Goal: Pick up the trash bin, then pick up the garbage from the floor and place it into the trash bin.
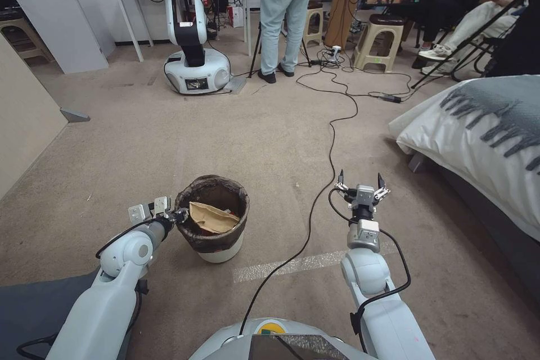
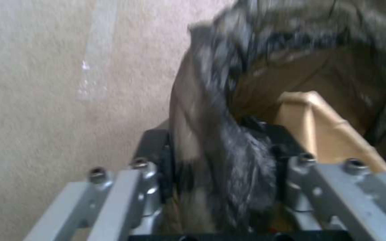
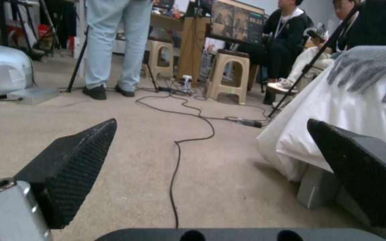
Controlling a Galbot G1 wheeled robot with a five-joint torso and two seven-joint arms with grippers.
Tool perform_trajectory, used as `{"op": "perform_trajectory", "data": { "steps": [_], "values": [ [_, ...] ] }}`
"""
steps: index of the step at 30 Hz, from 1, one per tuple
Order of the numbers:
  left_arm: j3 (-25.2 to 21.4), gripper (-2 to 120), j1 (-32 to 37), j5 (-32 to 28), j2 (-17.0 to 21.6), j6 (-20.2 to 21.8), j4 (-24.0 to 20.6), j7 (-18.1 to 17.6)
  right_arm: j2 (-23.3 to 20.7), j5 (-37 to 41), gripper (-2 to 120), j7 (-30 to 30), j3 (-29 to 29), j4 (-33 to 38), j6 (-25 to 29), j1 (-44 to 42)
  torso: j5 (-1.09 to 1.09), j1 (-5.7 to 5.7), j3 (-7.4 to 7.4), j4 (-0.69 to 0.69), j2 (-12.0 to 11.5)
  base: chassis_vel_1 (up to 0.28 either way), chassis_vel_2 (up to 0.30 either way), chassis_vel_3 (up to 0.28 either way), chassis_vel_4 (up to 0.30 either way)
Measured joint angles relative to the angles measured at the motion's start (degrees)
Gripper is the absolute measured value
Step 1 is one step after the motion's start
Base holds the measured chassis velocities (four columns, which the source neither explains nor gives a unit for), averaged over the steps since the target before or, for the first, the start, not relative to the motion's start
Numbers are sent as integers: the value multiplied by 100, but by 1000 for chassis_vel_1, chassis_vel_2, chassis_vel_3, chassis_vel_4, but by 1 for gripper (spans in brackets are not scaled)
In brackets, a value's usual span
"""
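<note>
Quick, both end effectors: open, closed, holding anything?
Left end effector: partly open and opening, around the trash bin rim.
Right end effector: open, holding nothing.

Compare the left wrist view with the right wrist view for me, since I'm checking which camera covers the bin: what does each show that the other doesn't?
Left wrist view alone: the left gripper opening around the bagged rim of the bin, with a brown paper bag inside.
Right wrist view alone: the right gripper open and empty, low over the floor, a black cable running ahead of it, the bed beside it.
Both: the beige carpet.
</note>
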Motion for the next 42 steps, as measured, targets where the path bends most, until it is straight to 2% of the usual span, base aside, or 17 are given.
{"op": "perform_trajectory", "data": {
  "steps": [6,7,12,15,16,20,22,23,24,26,27,28,31,32,34,37,42],
  "values": [
    [-72,57,56,362,15,3,-241,114,-15,1,100,3,-15,-19,0,20,0,0,0,0,0,0,0,0,0],
    [-106,65,85,531,13,3,-364,156,-9,3,100,5,-29,-27,0,26,1,0,0,-1,0,0,0,0,0],
    [-152,79,159,813,12,3,-567,230,-1,0,100,6,-60,-34,0,26,0,0,0,0,0,0,0,0,0],
    [-261,95,314,1338,20,1,-865,408,-15,0,100,8,-59,-30,3,19,0,0,0,0,0,0,0,0,0],
    [-261,95,314,1338,20,1,-865,408,-15,0,100,8,-59,-30,3,19,0,0,0,0,0,0,0,0,0],
    [-437,100,575,1948,2,-332,-1490,562,-29,43,100,25,-16,-1,58,15,1,0,0,1,0,0,0,0,0],
    [-496,100,739,2297,-97,-812,-1859,567,-26,86,100,22,4,1,249,-10,0,0,0,0,1,0,0,0,0],
    [-500,100,880,2554,-227,-1437,-2018,546,-8,91,100,15,21,1,353,-34,2,0,0,-1,1,0,0,0,0],
    [-500,100,880,2554,-227,-1437,-2018,546,-8,91,100,15,21,1,353,-34,2,0,0,-1,1,0,0,0,0],
    [-462,100,1020,2915,-403,-2158,-2009,509,20,130,100,12,30,-4,446,-69,2,0,0,-1,1,0,0,0,0],
    [-423,100,1167,3366,-665,-2908,-1787,438,71,161,100,8,48,-10,535,-106,3,0,0,-1,1,0,0,0,0],
    [-423,100,1167,3366,-665,-2908,-1787,438,71,161,100,8,48,-10,535,-106,3,0,0,-1,1,0,0,0,0],
    [-418,100,1412,3891,-1086,-3969,-1192,381,162,154,100,-20,111,-80,869,-142,0,0,0,1,1,0,0,0,0],
    [-418,100,1412,3891,-1086,-3969,-1192,381,162,154,100,-20,111,-80,869,-142,0,0,0,1,1,0,0,0,0],
    [-418,100,1545,4062,-1217,-4627,-812,373,179,133,100,-69,158,-113,1016,-171,-1,0,0,0,1,0,0,0,0],
    [-428,100,1579,4170,-1284,-4912,-578,328,186,88,100,-93,191,-153,1091,-184,0,0,1,1,1,0,0,0,0],
    [-432,100,1545,4208,-1318,-5066,-406,272,206,71,100,-117,200,-176,1134,-213,0,0,0,0,0,0,0,0,0]
  ]
}}
